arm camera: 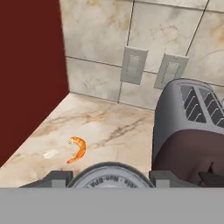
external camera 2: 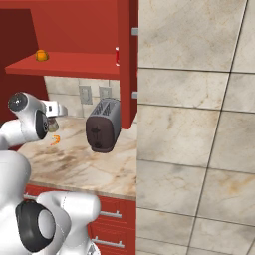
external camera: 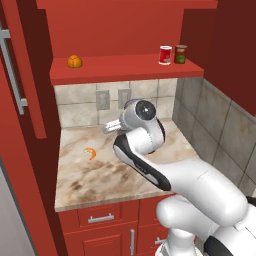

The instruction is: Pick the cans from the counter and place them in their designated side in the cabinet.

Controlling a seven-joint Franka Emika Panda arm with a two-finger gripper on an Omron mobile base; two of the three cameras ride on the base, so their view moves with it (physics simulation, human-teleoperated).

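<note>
Back wall: beige marbled tiles (external camera: 75,95), centre of the left base view
Outlets: two grey wall plates (arm camera: 134,65) upper middle of the hand view
Right wall: large marbled tiles (external camera 2: 199,124) in the right base view
Drawers: red fronts, silver handles (external camera: 101,218), bottom edge

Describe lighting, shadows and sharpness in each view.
Left base view: flat, even light, with no shade under the cabinet shelf. Right base view: the toaster is sharp and casts no visible shadow. Hand view: the can top is crisp, with no glare.

Glossy marbled stone counter (external camera: 100,170)
</note>
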